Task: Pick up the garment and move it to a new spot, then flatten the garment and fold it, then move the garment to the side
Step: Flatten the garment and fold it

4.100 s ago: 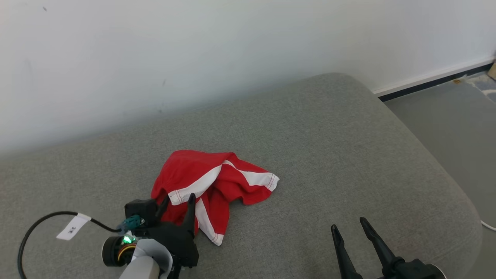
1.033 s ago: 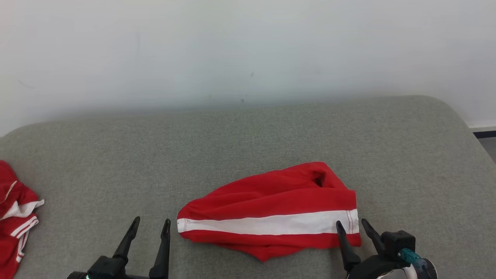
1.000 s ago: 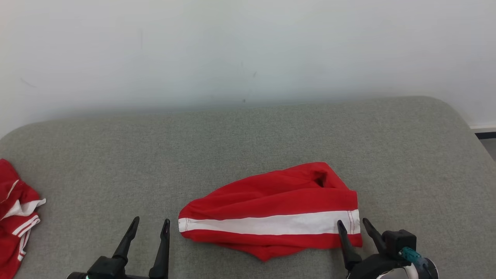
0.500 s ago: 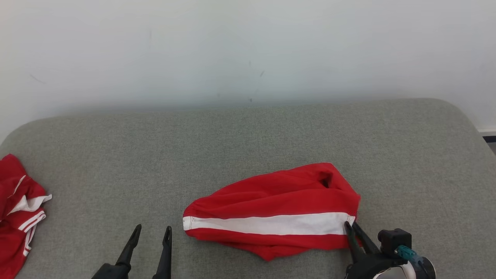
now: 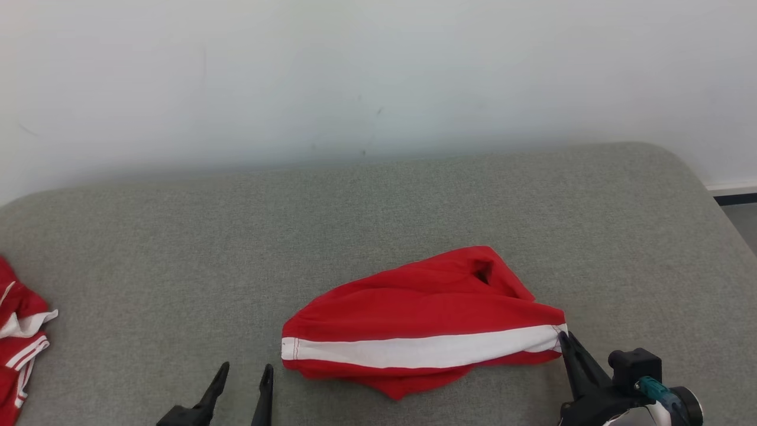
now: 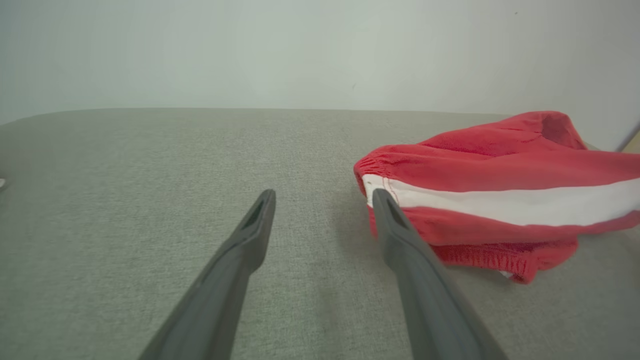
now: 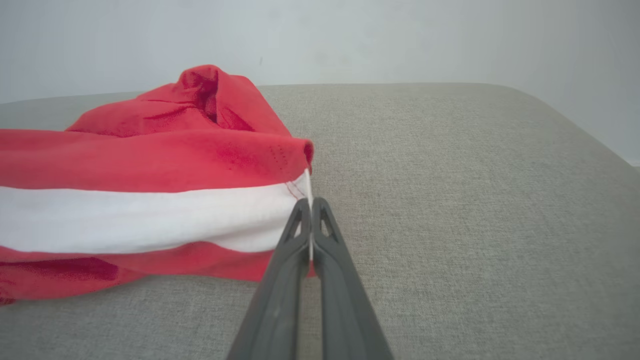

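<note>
Right pincer (image 7: 311,202) clamps the white-striped corner of the red garment (image 5: 426,307), while the left pincer (image 5: 246,367) hovers spread apart beside its other end on the grey cushion (image 5: 378,225).

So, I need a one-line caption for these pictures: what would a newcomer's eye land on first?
The red garment with its white stripe, bunched in the middle of the grey cushion, stands out at once. The right tool is shut on the stripe's right end, while the left tool is open near the garment's left end. A second red garment lies at the cushion's far left.
</note>
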